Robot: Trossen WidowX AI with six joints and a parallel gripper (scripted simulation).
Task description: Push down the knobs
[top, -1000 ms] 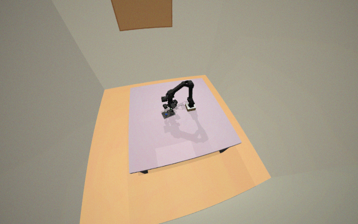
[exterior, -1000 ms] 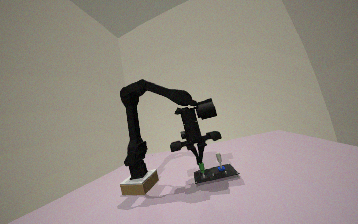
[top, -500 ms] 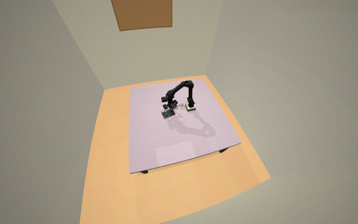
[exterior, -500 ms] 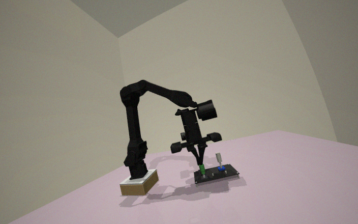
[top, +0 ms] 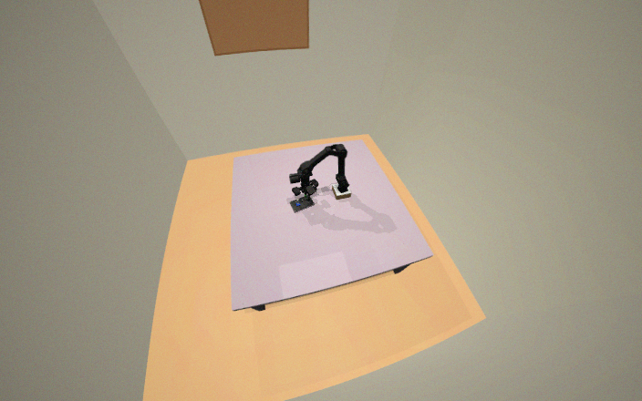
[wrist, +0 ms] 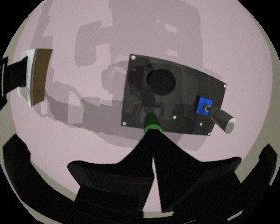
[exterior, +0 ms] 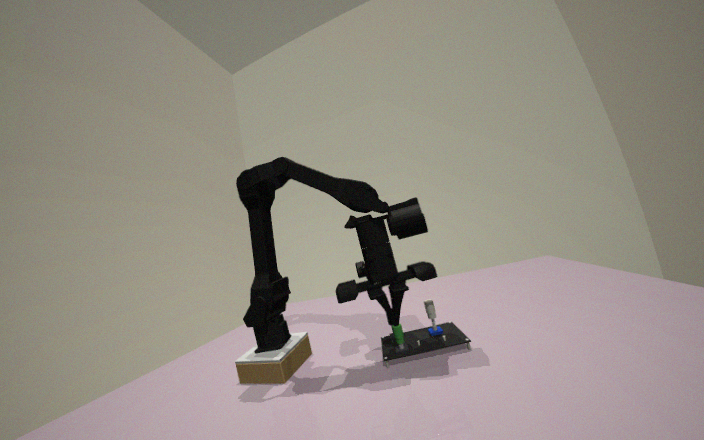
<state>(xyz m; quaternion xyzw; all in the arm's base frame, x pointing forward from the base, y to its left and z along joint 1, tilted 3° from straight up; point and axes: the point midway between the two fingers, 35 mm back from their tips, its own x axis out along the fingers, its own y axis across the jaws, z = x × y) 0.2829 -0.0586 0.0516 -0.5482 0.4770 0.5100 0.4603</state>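
Exterior view, left to right. The arm's base stands on a wooden block (exterior: pixel 260 373) (wrist: pixel 40 77) (top: pixel 341 195), presumably for height. The gripper (exterior: pixel 394 323) (wrist: pixel 152 132) (top: pixel 307 198) is fully closed with nothing between its fingers; its tips meet at the top of the green knob (exterior: pixel 397 334) (wrist: pixel 152 121), an arrangement judged suited to pressing down rather than gripping. The circuit board (exterior: pixel 425 342) (wrist: pixel 148 95) (top: pixel 301 204) stands on short legs beneath, which raise it off the table. Farther right, the grey knob (exterior: pixel 429 309) (wrist: pixel 226 122) sits high on its shaft above the blue potentiometer (exterior: pixel 435 331) (wrist: pixel 203 105) (top: pixel 297 204), awaiting its push. Containers: none seen.
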